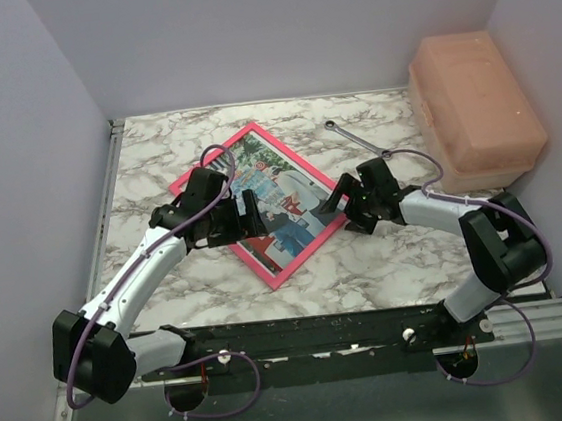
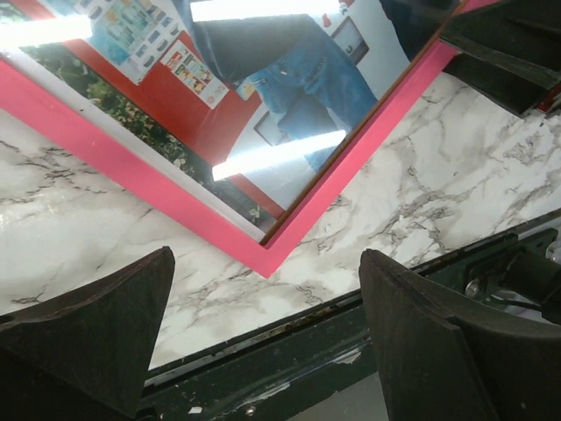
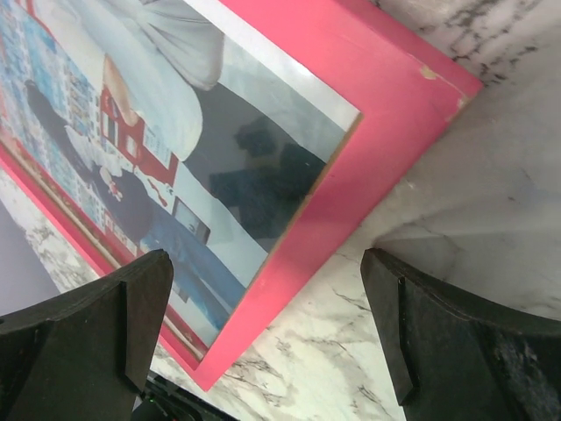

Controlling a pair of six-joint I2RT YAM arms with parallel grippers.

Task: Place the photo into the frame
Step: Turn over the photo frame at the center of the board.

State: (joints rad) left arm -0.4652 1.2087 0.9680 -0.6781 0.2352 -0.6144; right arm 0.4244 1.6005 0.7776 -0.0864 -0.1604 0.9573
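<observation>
The left gripper (image 1: 249, 215) hangs well above the left part of the frame (image 1: 311, 253). Its jaws stand wide apart with nothing between them; in its wrist view the frame's near corner lies on the table (image 1: 153, 143) below the gap.

The frame rests flat in the middle of the marble table, turned so its corners point near, far, left and right, pink face up. The photo (image 1: 281, 192) sits inside the pink border, picture side up, with bright light streaks reflecting off it.

The right gripper (image 1: 332, 201) is at the frame's right corner, jaws also spread wide and holding nothing. In its wrist view that corner lies to the upper right, beyond the right finger.

Further right and farther back a wrench (image 1: 356, 140) lies on the table. A pinkish box (image 1: 477, 109) stands in the far right corner.
</observation>
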